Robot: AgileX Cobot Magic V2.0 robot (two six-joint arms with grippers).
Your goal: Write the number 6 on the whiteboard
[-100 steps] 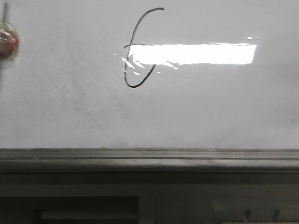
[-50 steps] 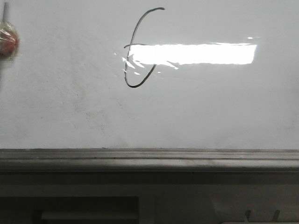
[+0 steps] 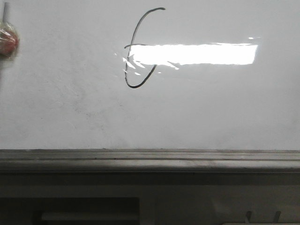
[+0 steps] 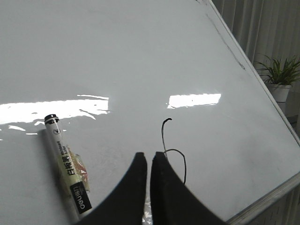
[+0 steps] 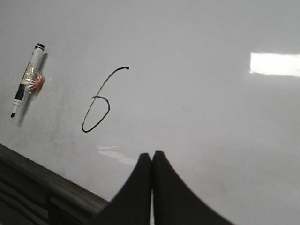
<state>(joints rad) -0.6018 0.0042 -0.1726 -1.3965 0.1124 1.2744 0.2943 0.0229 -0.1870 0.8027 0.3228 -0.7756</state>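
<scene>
You're in an office or meeting room: a large glossy white whiteboard [image 4: 140, 56], grey vertical blinds [image 4: 253, 28], a potted green plant [image 4: 280, 75].

**Glare on a glossy board, dim below**

The whiteboard [image 3: 211, 108] is evenly but softly lit, greyish rather than bright. A hard rectangular glare patch [image 3: 194, 54] washes out part of the number 6 [image 3: 136, 51] in the front view; similar bright reflections streak both wrist views. The grey ledge [image 3: 150, 159] and everything under it lie in deep shadow. The marker [image 5: 26, 79] casts a soft shadow beside itself. Both pincers show only as black, slightly blurred silhouettes. The front view is grainy, and the red object [image 3: 7, 42] at its edge is blurred.
</scene>
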